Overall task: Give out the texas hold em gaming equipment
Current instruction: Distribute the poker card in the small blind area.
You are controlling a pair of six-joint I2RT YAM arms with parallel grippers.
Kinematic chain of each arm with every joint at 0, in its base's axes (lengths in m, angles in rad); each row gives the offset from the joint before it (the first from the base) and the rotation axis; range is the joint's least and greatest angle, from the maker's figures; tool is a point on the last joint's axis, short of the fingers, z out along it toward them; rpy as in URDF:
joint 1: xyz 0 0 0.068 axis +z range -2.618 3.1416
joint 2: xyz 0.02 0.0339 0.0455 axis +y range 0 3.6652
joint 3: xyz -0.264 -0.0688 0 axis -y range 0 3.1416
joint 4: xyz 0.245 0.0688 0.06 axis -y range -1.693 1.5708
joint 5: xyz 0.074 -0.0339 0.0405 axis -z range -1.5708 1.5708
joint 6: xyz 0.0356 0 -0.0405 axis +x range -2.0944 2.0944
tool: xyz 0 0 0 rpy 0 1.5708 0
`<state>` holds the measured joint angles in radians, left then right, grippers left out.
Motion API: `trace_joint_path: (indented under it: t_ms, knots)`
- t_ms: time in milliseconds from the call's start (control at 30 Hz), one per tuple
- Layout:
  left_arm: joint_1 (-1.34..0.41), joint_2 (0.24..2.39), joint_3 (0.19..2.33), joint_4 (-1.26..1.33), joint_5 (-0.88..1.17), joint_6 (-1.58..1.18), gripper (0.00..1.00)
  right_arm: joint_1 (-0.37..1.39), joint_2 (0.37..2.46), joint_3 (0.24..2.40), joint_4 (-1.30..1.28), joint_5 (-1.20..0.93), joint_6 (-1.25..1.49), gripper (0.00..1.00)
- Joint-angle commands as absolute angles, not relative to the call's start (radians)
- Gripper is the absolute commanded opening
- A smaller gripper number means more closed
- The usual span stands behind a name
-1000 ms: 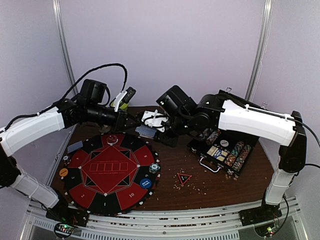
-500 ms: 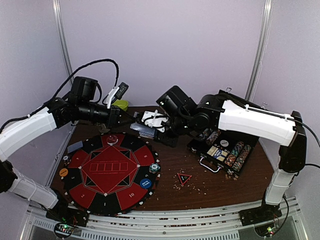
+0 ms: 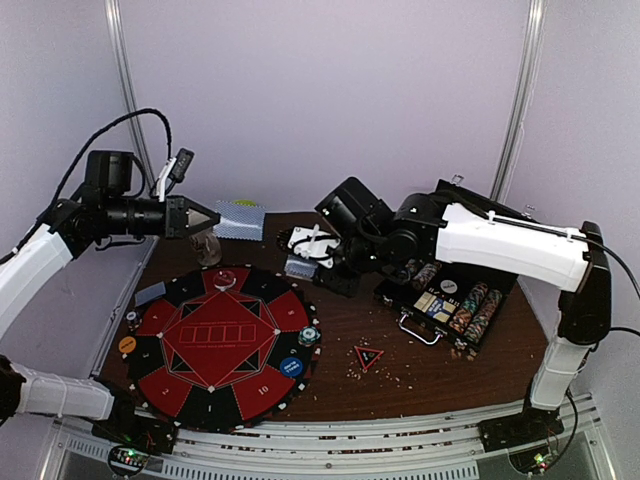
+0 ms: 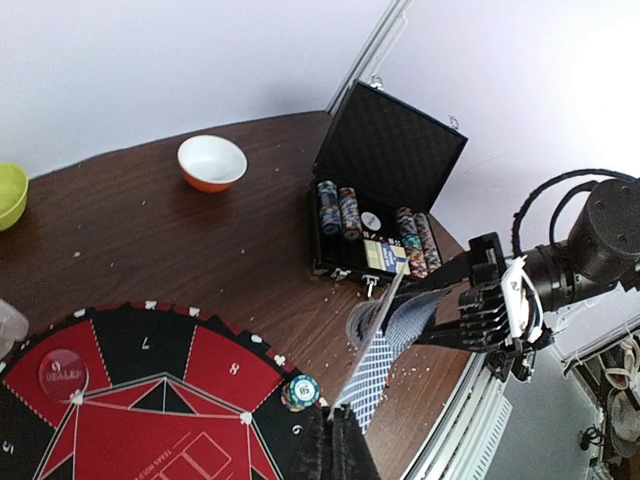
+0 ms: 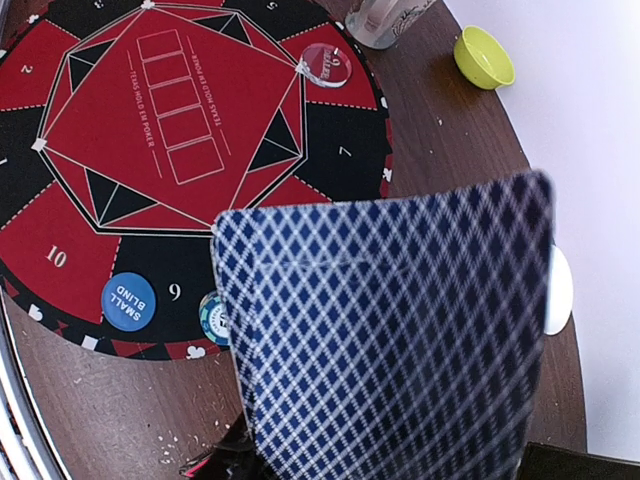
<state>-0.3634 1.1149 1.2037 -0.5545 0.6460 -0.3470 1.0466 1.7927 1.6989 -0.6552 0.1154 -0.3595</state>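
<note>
My left gripper [image 3: 212, 215] is raised at the back left, shut on one blue-backed playing card [image 3: 241, 218]. In the left wrist view that card [image 4: 372, 372] stands nearly edge-on above the fingertips [image 4: 352, 440]. My right gripper [image 3: 312, 258] hovers behind the round poker mat [image 3: 190, 385], shut on the deck of cards [image 3: 300, 267]. The deck's back [image 5: 390, 330] fills the right wrist view and hides the fingers. A chip stack [image 3: 310, 337], blue small-blind button [image 3: 291, 367], orange button [image 3: 127, 345], dealer button [image 3: 225, 280] and another card [image 3: 150, 293] lie on the mat. The triangle marker [image 3: 368, 357] sits right of it.
The open black chip case [image 3: 450, 300] with rows of chips stands at the right. A glass [image 3: 207, 248] stands behind the mat. An orange bowl [image 4: 212, 162] and a green bowl [image 5: 483, 57] sit near the table's back. Crumbs dot the wood around the marker.
My left gripper has pulled back to the left and upward, away from the right gripper's deck, carrying one card. The right arm has stayed still.
</note>
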Motion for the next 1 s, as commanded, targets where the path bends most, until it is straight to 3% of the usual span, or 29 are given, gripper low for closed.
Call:
trace_joint_path:
  t_ms: [0,367,733,967]
  knots:
    - [-0.322,1.103,1.129,-0.72,0.667,-0.35,0.0,1.033,1.734,1.673,-0.646,0.146,-0.351,0.38]
    - [-0.359,1.065,0.834,-0.778,0.709,-0.299,0.0,1.029,1.712,1.662,-0.646,0.155,-0.35,0.38]
    - [-0.681,1.202,0.587,-0.265,0.735,-0.567,0.0,1.029,1.717,1.669,-0.651,0.157,-0.347,0.38]
    - [-0.79,1.384,0.591,-0.146,0.699,-0.572,0.0,1.03,1.709,1.663,-0.651,0.158,-0.347,0.38]
